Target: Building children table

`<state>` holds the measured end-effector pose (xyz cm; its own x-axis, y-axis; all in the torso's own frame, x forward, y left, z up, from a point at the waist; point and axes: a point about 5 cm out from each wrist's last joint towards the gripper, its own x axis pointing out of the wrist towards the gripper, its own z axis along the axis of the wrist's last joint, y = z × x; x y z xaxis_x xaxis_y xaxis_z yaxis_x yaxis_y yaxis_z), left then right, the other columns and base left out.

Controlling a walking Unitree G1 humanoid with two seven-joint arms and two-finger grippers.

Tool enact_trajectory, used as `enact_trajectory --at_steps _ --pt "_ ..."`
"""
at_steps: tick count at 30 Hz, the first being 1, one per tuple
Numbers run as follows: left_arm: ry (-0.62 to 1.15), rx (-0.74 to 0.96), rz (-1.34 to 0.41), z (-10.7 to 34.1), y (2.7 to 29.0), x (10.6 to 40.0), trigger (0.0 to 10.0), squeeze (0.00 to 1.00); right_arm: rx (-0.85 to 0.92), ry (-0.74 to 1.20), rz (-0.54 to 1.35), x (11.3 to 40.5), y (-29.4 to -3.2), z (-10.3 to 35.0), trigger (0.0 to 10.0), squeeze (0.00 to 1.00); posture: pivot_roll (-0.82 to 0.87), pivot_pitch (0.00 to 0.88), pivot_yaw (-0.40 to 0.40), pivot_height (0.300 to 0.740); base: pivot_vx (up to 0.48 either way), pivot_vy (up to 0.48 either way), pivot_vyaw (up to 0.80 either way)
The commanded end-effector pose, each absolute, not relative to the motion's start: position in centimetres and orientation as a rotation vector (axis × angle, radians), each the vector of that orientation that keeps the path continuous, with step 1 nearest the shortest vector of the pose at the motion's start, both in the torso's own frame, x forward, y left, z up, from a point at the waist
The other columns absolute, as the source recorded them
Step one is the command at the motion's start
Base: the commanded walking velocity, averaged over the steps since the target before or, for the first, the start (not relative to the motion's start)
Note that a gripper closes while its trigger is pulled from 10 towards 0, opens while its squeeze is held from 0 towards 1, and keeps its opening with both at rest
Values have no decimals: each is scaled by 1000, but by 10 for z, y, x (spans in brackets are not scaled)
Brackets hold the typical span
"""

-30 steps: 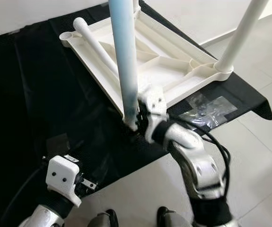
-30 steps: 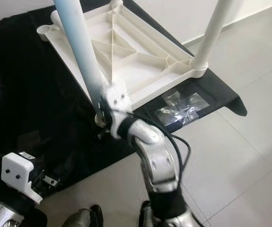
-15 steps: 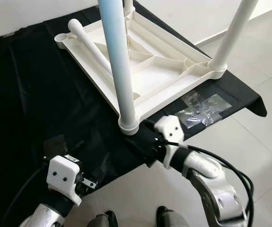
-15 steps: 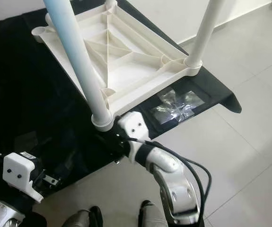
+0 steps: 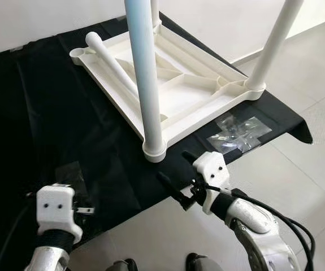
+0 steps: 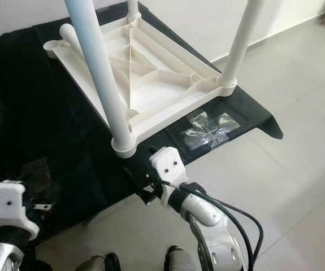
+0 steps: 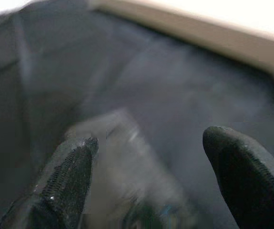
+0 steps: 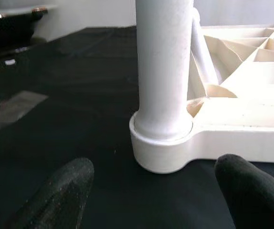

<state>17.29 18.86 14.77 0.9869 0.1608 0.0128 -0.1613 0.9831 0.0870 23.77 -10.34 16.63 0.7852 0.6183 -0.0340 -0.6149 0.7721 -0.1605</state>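
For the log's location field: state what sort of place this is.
Most likely a room in a home, used as an assembly spot: pale tiled floor, a white wall with skirting, and a black cloth spread over a raised table under an upturned white plastic table with legs fitted.

No legible text anywhere.

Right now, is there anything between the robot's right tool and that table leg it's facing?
Nothing visible. The right tool is open, just short of the leg standing in its socket; between them lies bare black cloth.
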Motion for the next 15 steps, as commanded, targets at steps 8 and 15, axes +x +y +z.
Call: enact_trajectory --at_steps 8,15 --pt "75 71 152 138 177 164 10000 0 -181 -30 552 232 -116 159 10000 0 -48 163 18 740 0 -180 0" --pt "99 51 115 137 171 164 10000 0 -172 -23 510 240 -116 153 10000 0 -6 133 34 740 0 -464 0"
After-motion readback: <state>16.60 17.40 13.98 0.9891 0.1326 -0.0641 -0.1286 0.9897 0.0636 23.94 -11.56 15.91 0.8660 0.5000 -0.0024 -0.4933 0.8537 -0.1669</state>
